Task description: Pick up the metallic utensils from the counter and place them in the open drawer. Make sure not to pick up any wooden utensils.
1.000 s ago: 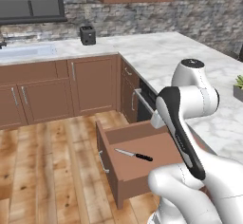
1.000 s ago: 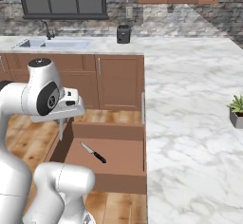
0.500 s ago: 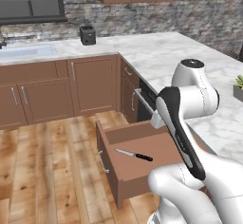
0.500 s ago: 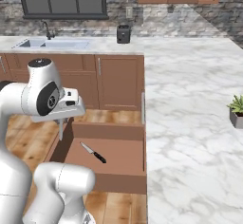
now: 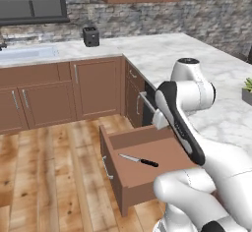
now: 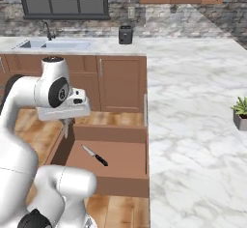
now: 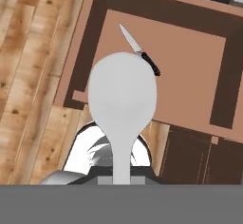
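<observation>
My gripper (image 7: pixel 122 178) is clamped shut on the handle of the grey metal spoon (image 7: pixel 122 104), whose rounded bowl points away from my hand and down at the open drawer (image 7: pixel 190 76). In the hand view the spoon's bowl hangs over the drawer's near front corner, its tip overlapping the knife (image 7: pixel 139 53) that lies flat on the drawer floor, silver blade toward one side and black handle toward the other. From the right base view my hand (image 6: pixel 65 107) hovers above the drawer's left side wall, with the knife (image 6: pixel 94 155) below it and off to the right, resting diagonally inside the drawer (image 6: pixel 113 183).
</observation>
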